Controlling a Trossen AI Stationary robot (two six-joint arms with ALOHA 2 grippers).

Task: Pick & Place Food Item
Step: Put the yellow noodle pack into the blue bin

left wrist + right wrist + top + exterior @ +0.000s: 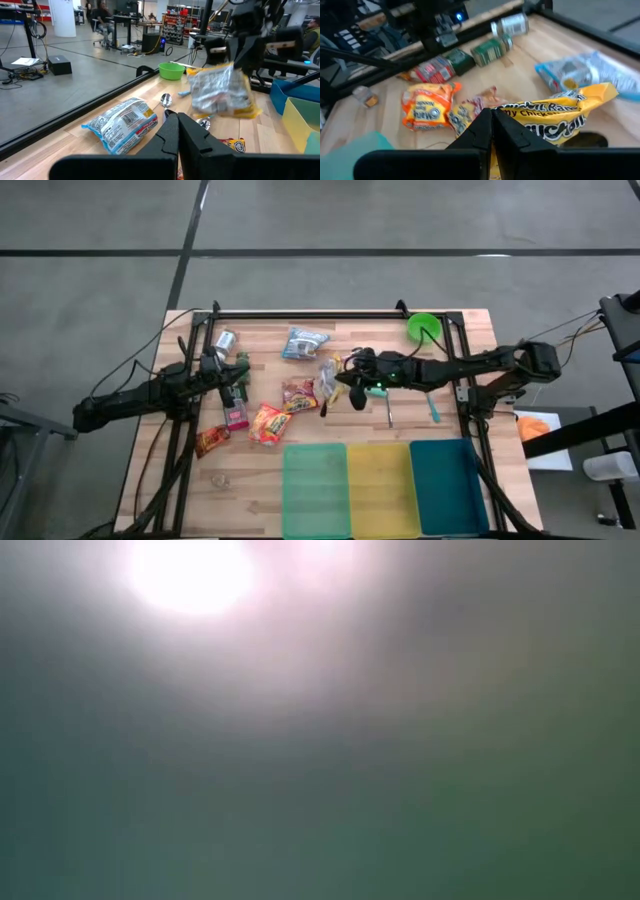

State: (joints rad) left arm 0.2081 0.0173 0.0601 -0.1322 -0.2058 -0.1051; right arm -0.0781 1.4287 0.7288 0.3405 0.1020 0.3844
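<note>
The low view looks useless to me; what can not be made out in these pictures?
- Low view: all glare and haze; no table, no arms.
- High view: the right gripper covers its grip on the yellow noodle packet.
- High view: small clear item at the wooden table's front, too small to name.

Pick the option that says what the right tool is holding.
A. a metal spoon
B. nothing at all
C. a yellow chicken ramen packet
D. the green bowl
C: the right tool is shut on the yellow chicken ramen packet, which hangs lifted off the table in the left wrist view, while the green bowl and the spoon lie untouched.
</note>
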